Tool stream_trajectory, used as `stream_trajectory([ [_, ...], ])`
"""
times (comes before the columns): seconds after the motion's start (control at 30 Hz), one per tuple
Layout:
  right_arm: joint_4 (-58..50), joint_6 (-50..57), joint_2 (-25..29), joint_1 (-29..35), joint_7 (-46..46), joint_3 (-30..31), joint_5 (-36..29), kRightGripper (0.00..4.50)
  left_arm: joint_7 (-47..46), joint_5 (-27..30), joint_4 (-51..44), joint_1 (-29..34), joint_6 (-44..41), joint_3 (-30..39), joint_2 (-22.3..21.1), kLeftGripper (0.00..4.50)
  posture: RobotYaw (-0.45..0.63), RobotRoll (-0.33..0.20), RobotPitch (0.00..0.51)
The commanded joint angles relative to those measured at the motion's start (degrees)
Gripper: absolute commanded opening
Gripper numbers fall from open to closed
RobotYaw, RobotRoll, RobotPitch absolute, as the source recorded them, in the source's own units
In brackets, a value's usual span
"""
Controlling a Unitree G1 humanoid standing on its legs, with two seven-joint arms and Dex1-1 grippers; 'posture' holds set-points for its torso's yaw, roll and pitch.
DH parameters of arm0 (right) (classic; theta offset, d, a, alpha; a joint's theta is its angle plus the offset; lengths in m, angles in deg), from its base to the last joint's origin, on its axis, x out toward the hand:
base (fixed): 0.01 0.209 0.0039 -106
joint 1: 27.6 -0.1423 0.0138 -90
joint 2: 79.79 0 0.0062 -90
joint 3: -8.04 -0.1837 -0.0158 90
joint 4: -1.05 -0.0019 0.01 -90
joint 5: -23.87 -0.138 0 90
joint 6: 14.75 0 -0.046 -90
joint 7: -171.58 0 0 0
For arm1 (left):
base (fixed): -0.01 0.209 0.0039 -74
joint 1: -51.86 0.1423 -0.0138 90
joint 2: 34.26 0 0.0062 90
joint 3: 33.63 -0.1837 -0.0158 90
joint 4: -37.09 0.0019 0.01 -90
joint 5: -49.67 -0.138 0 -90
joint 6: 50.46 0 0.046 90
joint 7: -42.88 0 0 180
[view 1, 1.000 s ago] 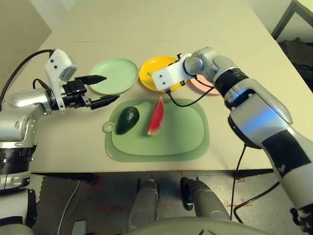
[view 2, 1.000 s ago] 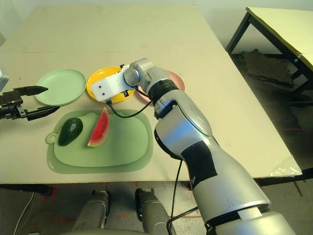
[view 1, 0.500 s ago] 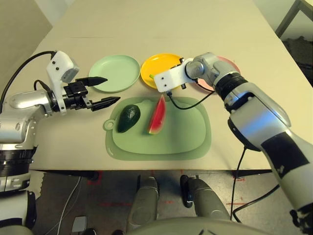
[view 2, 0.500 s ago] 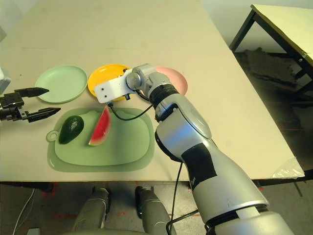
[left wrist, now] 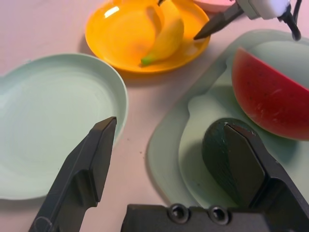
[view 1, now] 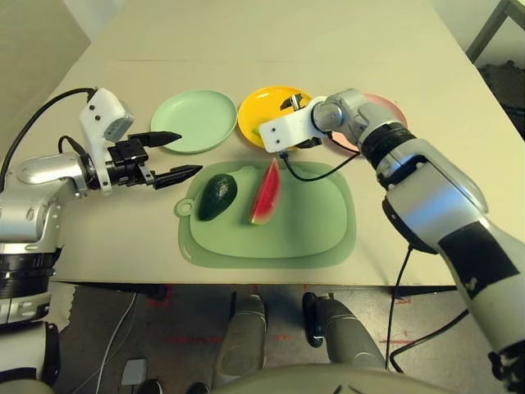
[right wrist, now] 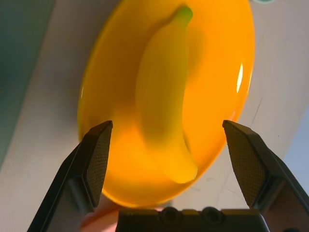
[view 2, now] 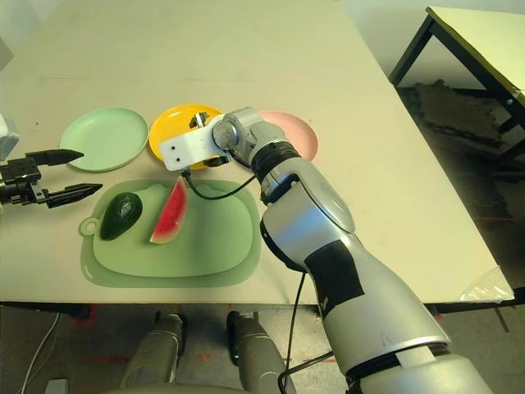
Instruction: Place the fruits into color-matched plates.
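I am seeing the banana (right wrist: 164, 111) lying in the yellow plate (view 1: 261, 100) | right tool (right wrist: 169, 145) hanging over it, fingers spread, gripping nothing | left tool (view 1: 171, 156) hovering spread beside the mint plate (view 1: 194, 121) | avocado (view 1: 216, 196) and watermelon wedge (view 1: 265, 192) lying on the green mat (view 1: 312, 222) | pink plate (view 2: 297, 133) sitting on the worktop (view 1: 246, 41).

Banana (right wrist: 163, 101) lies flat in yellow plate (view 1: 261, 102) at 12 o'clock, mint plate (view 1: 194, 121) at 10 and pink plate (view 2: 297, 133) at 2 bare, avocado (view 1: 216, 195) beside upright watermelon wedge (view 1: 264, 192) at centre.
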Motion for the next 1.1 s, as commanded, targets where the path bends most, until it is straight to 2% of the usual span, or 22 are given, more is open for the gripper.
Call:
stream_trajectory([
  [0.03,-0.3,-2.4,1.4,-1.2,2.5,0.0,0.8,4.47,1.2,-1.2,1.9,-1.4,1.1,-1.3,0.6,4.50,0.10,0.000,0.211],
  [0.23,-2.5,-12.2,6.8,-3.4,11.5,-1.0,-1.1,4.47,5.3,-2.0,6.3,-4.1,4.4,-2.6,1.0,4.50,0.05,0.000,0.200],
  [0.4,-5.7,-20.0,9.6,-3.8,18.9,-2.4,-4.0,4.47,11.6,-1.4,8.5,-3.0,7.7,-3.2,0.6,4.50,0.02,0.000,0.191],
  [0.6,-15.4,-26.9,9.9,-2.2,34.2,-4.9,-13.9,4.47,18.5,1.9,10.4,-2.9,11.3,-1.2,1.9,4.50,0.01,0.000,0.181],
  [0.7,-23.7,-25.4,9.0,0.0,41.7,-5.1,-20.5,4.47,22.7,4.2,10.3,-2.7,11.0,-0.4,1.3,4.50,0.01,0.000,0.179],
  [0.83,-33.3,-20.0,7.3,2.1,47.0,-4.6,-26.0,4.47,29.4,4.1,11.1,-0.8,14.9,-1.0,-1.8,4.50,0.02,0.000,0.180],
  [0.97,-38.9,-16.1,4.5,3.2,48.0,-3.7,-27.1,4.47,30.3,8.5,10.5,3.2,16.8,-2.4,-7.9,4.50,0.03,0.000,0.180],
  [1.1,-43.1,-13.0,2.9,5.1,49.3,-2.3,-27.2,4.47,30.3,11.0,9.4,6.5,17.7,-3.1,-12.2,4.50,0.05,0.000,0.181],
])
